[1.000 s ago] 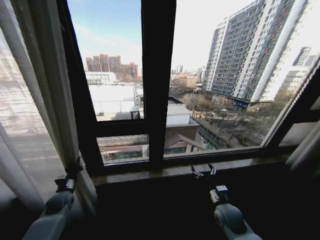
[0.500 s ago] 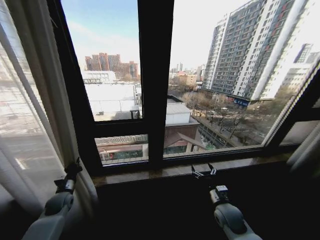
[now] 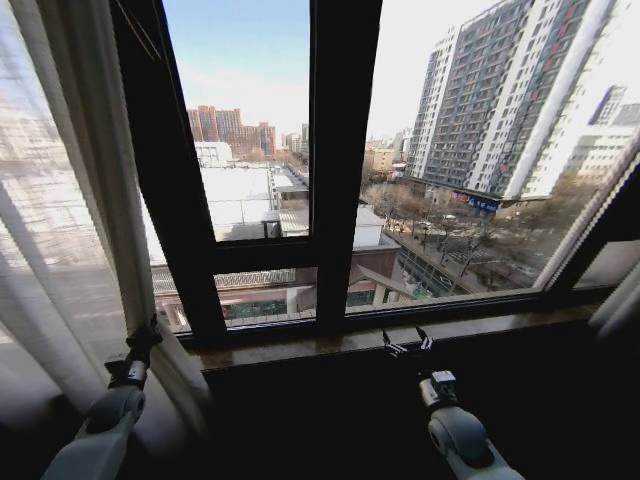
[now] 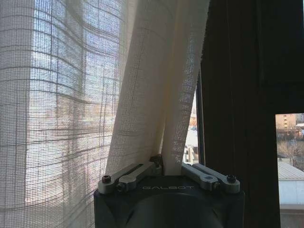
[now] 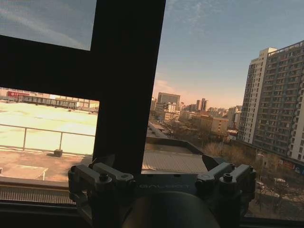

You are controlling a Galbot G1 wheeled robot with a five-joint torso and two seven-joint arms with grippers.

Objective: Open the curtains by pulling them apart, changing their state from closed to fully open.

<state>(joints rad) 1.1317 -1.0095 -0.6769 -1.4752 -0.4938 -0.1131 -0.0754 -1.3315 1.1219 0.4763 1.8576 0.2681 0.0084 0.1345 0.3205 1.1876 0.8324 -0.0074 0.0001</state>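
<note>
- A wide window (image 3: 450, 150) spans the scene, with city towers and low rooftops beyond the glass.
- A dark window frame (image 3: 340, 170) splits the panes, its thick upright post at the middle.
- The curtains (image 3: 60, 220), sheer white and pleated, hang gathered at the far left, covering that edge of the glass; another sliver of fabric shows at the far right.
- A stone sill (image 3: 400, 335) runs beneath the frame.
- The left gripper (image 3: 143, 338) is clenched on a curtain fold (image 4: 178, 118) at the panel's inner edge, beside the frame.
- The right gripper (image 3: 408, 343) hovers just above the sill, fingers spread, grasping nothing.
</note>
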